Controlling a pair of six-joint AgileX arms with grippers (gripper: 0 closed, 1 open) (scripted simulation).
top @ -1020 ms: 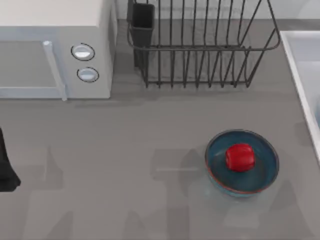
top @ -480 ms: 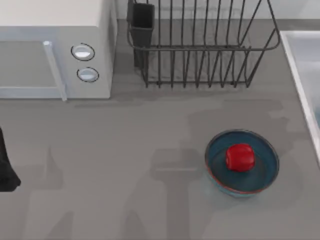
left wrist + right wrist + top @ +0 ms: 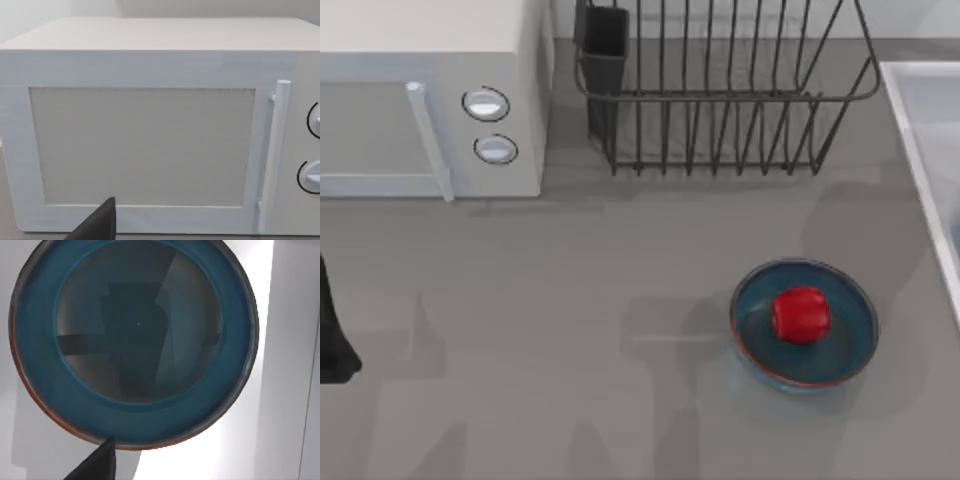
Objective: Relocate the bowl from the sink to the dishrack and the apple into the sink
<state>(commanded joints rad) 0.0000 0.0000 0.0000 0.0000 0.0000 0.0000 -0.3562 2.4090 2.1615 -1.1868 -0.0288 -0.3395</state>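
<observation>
Right gripper [image 3: 100,460] hovers over the blue bowl [image 3: 132,340] in the sink [image 3: 290,365], approaching; fingers' state unclear; next, descend onto its rim

We see a grey table [image 3: 570,300] in the top view. At about four o'clock on it sits a deep-blue bowl [image 3: 804,323] with a thin reddish-brown rim line, and a glossy red apple [image 3: 800,314] lies inside it. At twelve o'clock our dishrack [image 3: 730,95] is dark metal wire in a pattern of upright bars, with a black utensil cup [image 3: 605,45] at its corner. At ten o'clock the microwave [image 3: 430,95] is white with two pale round knobs. At three o'clock the sink [image 3: 920,130] is white with a pale rim. In the right wrist view we see a second bowl [image 3: 132,342], the same deep blue with a reddish-brown rim, on white. A black part of our left arm [image 3: 332,335] shows at nine o'clock.
</observation>
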